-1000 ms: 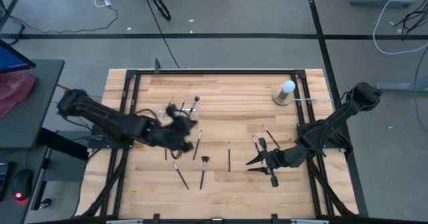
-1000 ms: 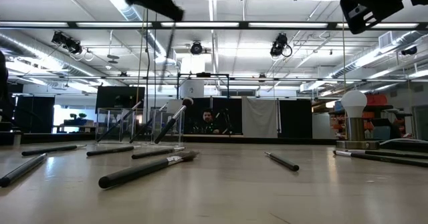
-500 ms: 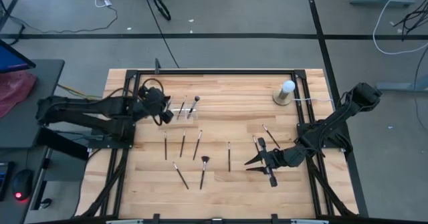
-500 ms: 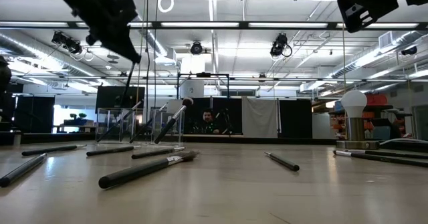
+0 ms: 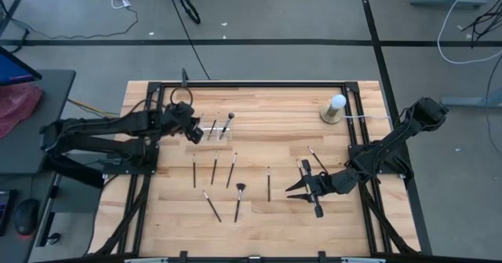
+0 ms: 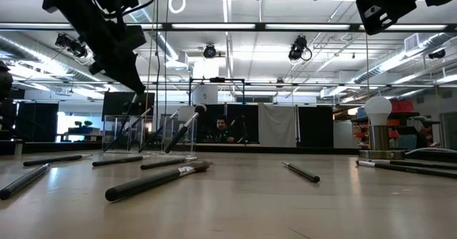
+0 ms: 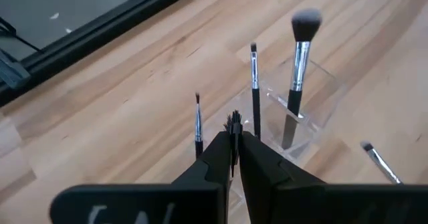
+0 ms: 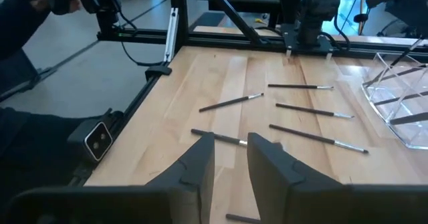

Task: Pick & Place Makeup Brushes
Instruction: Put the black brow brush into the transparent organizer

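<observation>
Makeup brush (image 7: pixel 233 127) clamped in the left gripper (image 7: pixel 233 158) should descend vertically into the clear holder (image 7: pixel 304 107) at upper left; right gripper (image 8: pixel 231 158) waits, fingers apart.

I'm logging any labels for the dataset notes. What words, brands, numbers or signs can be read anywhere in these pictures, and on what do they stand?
No text can be read.
Left gripper: pale marks on the dark block below its fingers, cut off by the picture's edge, unreadable.
Makeup brushes, clear holder, white ball lamp: no markings show.
Room signs behind the table: too small to read.
</observation>
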